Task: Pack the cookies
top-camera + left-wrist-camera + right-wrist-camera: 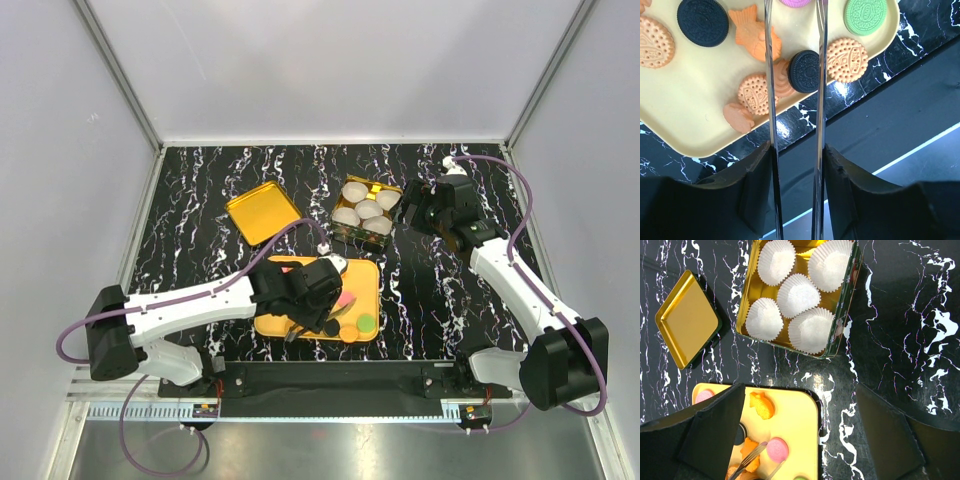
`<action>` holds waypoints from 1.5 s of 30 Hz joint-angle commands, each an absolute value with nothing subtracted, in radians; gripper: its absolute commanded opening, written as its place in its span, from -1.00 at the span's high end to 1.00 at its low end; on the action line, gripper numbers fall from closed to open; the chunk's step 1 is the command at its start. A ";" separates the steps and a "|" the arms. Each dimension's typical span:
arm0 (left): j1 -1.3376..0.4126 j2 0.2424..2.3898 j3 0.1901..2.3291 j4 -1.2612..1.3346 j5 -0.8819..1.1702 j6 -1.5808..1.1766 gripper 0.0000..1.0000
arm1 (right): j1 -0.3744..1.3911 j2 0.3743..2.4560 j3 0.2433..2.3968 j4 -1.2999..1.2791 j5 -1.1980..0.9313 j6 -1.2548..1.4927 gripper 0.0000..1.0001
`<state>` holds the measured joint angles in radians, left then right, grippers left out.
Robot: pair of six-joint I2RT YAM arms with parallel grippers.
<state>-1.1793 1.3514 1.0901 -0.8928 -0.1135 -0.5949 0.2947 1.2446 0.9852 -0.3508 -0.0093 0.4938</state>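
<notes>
Black marbled table (420,290). The cookies (702,22) are laid on a yellow tray (700,115); the cups in the gold tin (751,290) beyond are seen empty. The right gripper (800,440) is spread wide and held near the tin. The left gripper (796,125), the nearer one, is lowered over the tray, its thin blades (771,100) parted around a round pink cookie (805,71), which is not visibly pinched.
</notes>
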 commanded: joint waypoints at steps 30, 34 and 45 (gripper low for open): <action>-1.177 1.324 1.144 -0.885 -0.149 -0.578 0.08 | 0.301 1.233 0.994 -0.354 0.014 0.474 -0.99; -1.178 1.322 1.135 -0.879 -0.147 -0.583 -0.01 | 0.301 1.236 0.993 -0.353 0.012 0.476 -0.99; -1.178 1.336 1.117 -0.864 -0.143 -0.580 -0.04 | 0.301 1.239 0.992 -0.353 0.014 0.474 -0.99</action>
<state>-1.1790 1.3476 1.1160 -0.9070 -0.1535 -0.5774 0.2947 1.2442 0.9852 -0.3653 -0.0090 0.4927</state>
